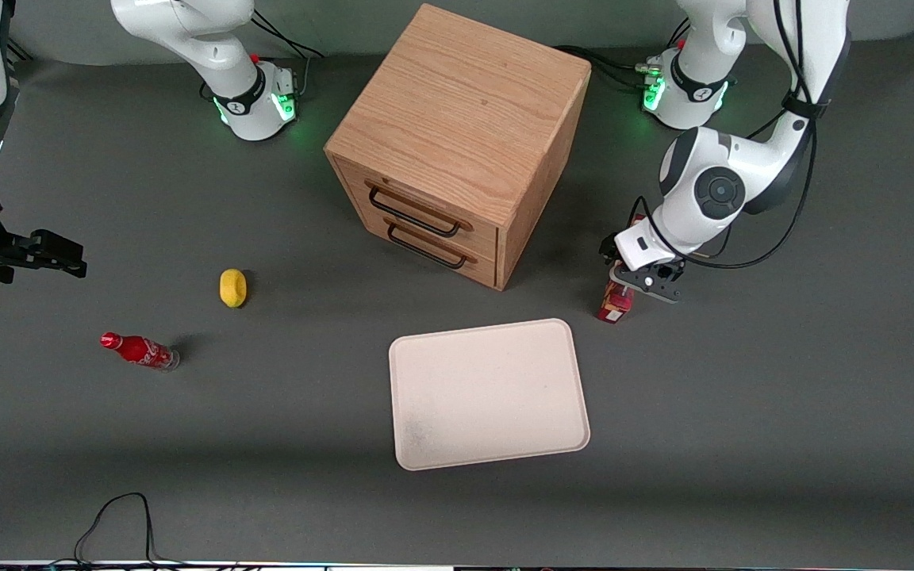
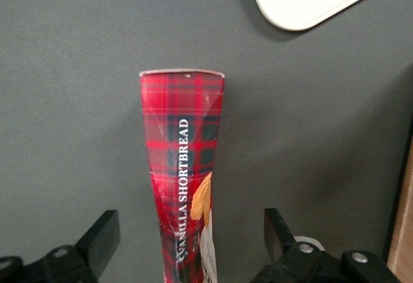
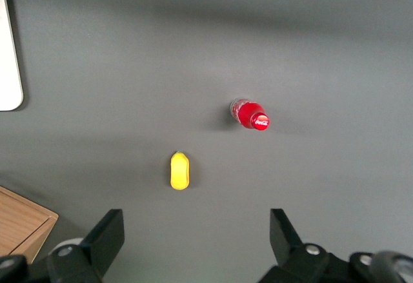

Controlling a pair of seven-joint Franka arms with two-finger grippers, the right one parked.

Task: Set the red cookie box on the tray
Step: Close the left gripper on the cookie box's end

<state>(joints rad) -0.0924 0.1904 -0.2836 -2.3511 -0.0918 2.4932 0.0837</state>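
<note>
End effector (image 2: 187, 238) open astride red cookie box (image 2: 184, 167).

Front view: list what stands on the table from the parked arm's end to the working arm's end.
Red soda bottle → yellow object → wooden drawer cabinet → red cookie box, with the left hand open around it. The tray overlaps the cabinet sideways and lies nearer the camera.
</note>
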